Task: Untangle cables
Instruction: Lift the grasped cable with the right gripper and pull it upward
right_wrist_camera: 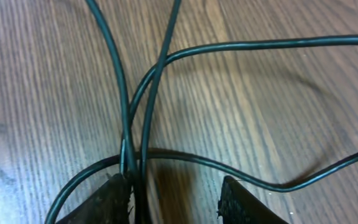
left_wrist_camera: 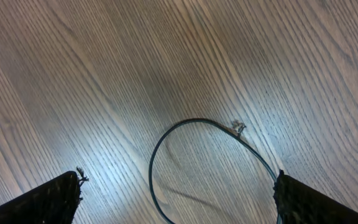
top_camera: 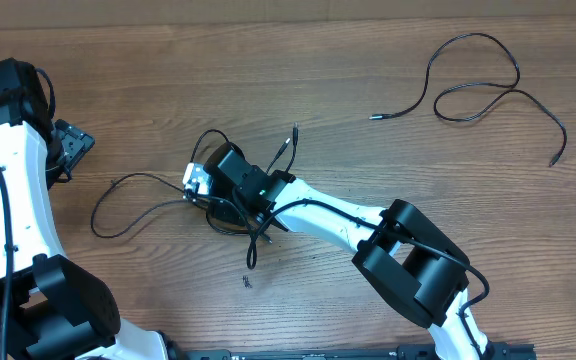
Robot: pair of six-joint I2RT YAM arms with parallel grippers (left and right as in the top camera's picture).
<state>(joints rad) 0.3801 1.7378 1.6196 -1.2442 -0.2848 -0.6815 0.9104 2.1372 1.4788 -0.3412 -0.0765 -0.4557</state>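
Several cables [right_wrist_camera: 260,45] cross inside my right gripper [right_wrist_camera: 174,186], half spread; grasping step: next pinch one strand, lift. Left gripper [left_wrist_camera: 178,180] spread wide.

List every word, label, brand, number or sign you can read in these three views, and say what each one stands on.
No text can be read in any view.
The cables and the wooden table carry no print or label.
A small white patch at the wrist end of the right arm is too small to tell whether it bears print.
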